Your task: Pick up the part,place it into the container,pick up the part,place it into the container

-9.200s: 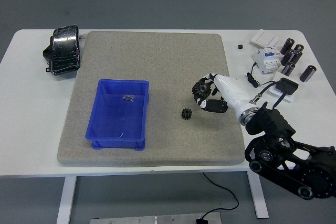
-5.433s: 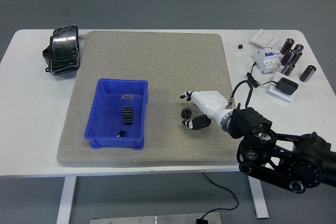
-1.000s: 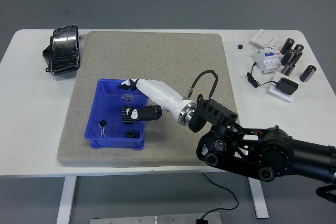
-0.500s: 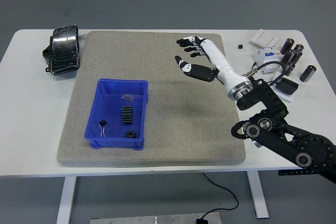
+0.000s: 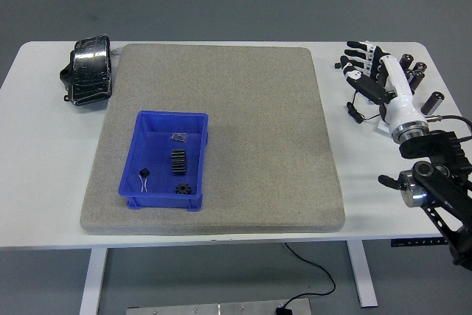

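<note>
Two black gears lie inside the blue bin [image 5: 164, 160] on the grey felt mat [image 5: 221, 94]: a long toothed gear [image 5: 178, 161] at its middle and a small round gear [image 5: 184, 189] near its front wall, beside a small black component with wire leads [image 5: 144, 175]. No part is left on the mat, so both placements look done. The right hand [image 5: 369, 71] hovers empty, fingers spread, over the clutter of black cylinders [image 5: 436, 101] at the table's right. The next move is probably just parking the arm.
</note>
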You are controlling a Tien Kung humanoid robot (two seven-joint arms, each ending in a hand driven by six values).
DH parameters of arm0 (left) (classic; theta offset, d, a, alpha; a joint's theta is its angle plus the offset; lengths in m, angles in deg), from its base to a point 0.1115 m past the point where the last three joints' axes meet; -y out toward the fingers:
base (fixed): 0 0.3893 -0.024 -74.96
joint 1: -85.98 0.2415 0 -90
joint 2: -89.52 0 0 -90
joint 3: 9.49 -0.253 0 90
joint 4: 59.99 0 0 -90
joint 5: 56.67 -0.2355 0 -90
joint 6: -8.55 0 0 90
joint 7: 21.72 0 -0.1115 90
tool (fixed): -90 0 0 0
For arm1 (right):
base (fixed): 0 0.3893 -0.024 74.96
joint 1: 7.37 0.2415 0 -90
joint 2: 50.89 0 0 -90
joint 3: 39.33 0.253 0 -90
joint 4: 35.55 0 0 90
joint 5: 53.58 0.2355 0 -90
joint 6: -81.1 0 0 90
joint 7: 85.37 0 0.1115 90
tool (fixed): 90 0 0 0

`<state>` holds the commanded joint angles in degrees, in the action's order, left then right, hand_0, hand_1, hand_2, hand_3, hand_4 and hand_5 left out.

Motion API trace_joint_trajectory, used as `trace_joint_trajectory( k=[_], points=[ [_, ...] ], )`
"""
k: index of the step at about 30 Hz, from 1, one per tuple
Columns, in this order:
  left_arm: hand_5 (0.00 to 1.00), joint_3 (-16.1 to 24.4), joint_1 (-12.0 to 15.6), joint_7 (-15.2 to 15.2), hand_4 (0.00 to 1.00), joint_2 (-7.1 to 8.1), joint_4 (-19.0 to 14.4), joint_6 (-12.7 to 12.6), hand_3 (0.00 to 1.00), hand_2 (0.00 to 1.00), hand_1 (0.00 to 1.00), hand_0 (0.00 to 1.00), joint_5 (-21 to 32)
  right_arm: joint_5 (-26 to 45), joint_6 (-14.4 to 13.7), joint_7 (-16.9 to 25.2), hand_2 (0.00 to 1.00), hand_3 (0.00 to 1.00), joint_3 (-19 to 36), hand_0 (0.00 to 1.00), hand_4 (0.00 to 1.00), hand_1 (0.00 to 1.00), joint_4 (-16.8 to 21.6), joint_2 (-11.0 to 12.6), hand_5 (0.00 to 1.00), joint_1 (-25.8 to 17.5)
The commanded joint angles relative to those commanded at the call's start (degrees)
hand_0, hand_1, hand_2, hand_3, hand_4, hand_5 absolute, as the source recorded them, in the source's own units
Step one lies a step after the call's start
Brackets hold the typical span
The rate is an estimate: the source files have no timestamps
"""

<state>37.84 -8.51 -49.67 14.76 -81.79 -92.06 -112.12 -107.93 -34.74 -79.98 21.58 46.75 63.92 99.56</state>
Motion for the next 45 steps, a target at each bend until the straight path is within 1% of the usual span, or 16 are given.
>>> trace_joint_trajectory(
  k=[2, 3, 6, 8, 9, 16, 22, 32, 33, 38, 39, 45],
  points=[
    [0.652, 0.1, 0.1, -0.1, 0.65, 0.09, 0.0, 0.1, 0.545, 0.641, 0.652, 0.645, -0.1, 1.7, 0.4, 0.7, 0.72, 0.704, 2.1, 0.665, 0.639, 0.705, -0.1, 0.0, 0.275, -1.8],
    [0.649, 0.1, 0.1, -0.1, 0.652, 0.14, 0.0, 0.1, 0.545, 0.641, 0.652, 0.646, -0.1, 2.6, 0.7, 1.1, 0.721, 0.703, 3.0, 0.662, 0.66, 0.705, -0.2, -0.1, 0.294, -2.7],
    [0.649, 0.2, 0.2, 0.0, 0.652, 0.29, 0.0, 0.2, 0.545, 0.641, 0.652, 0.646, -0.2, 4.7, 1.4, 2.0, 0.721, 0.703, 5.0, 0.662, 0.66, 0.705, -0.5, -0.4, 0.294, -4.7],
    [0.649, 0.3, 0.2, 0.0, 0.652, 0.36, 0.0, 0.2, 0.545, 0.641, 0.652, 0.646, -0.2, 5.3, 1.6, 2.3, 0.721, 0.703, 6.0, 0.662, 0.66, 0.705, -0.6, -0.7, 0.294, -5.5],
    [0.648, 0.3, 0.2, 0.1, 0.651, 0.39, 0.1, 0.3, 0.545, 0.641, 0.652, 0.646, -0.2, 5.5, 1.7, 2.4, 0.719, 0.702, 6.4, 0.655, 0.677, 0.701, -0.6, -0.8, 0.318, -5.8],
    [0.646, 0.2, 0.2, 0.4, 0.651, 0.29, 0.2, 0.3, 0.545, 0.641, 0.651, 0.646, 0.1, 5.7, 2.0, 2.7, 0.719, 0.704, 10.2, 0.655, 0.674, 0.698, 0.1, -1.4, 0.305, -7.8],
    [0.644, -0.1, 0.3, 0.6, 0.65, -0.06, 0.2, 0.1, 0.544, 0.641, 0.65, 0.647, 0.7, 5.6, 2.0, 2.8, 0.72, 0.703, 12.6, 0.657, 0.673, 0.694, 0.4, -1.7, 0.311, -8.5],
    [0.643, -0.8, -0.1, 0.8, 0.651, -0.18, 0.1, -0.3, 0.544, 0.641, 0.651, 0.647, 1.4, 4.4, 1.8, 2.5, 0.719, 0.704, 13.6, 0.655, 0.678, 0.688, 2.1, -1.4, 0.31, -8.8],
    [0.642, -0.8, -0.1, 0.8, 0.65, -0.18, 0.1, -0.3, 0.544, 0.64, 0.65, 0.647, 1.5, 4.3, 1.8, 2.5, 0.719, 0.703, 13.7, 0.658, 0.695, 0.686, 2.3, -1.4, 0.335, -8.9],
    [0.642, -1.2, -0.4, 0.9, 0.65, -0.18, 0.1, -0.5, 0.544, 0.64, 0.65, 0.647, 1.9, 4.1, 1.7, 2.4, 0.719, 0.703, 14.3, 0.658, 0.695, 0.686, 2.8, -1.3, 0.335, -9.0],
    [0.641, -1.3, -0.4, 0.9, 0.651, -0.19, 0.1, -0.5, 0.544, 0.639, 0.649, 0.646, 1.9, 4.0, 1.7, 2.4, 0.719, 0.704, 14.4, 0.656, 0.709, 0.679, 2.9, -1.3, 0.361, -9.0],
    [0.639, -1.3, -0.5, 0.8, 0.652, -0.2, 0.0, -0.5, 0.544, 0.639, 0.649, 0.646, 1.7, 3.5, 1.5, 2.2, 0.719, 0.704, 14.6, 0.657, 0.711, 0.681, 3.3, -1.3, 0.369, -8.9]
  ],
)
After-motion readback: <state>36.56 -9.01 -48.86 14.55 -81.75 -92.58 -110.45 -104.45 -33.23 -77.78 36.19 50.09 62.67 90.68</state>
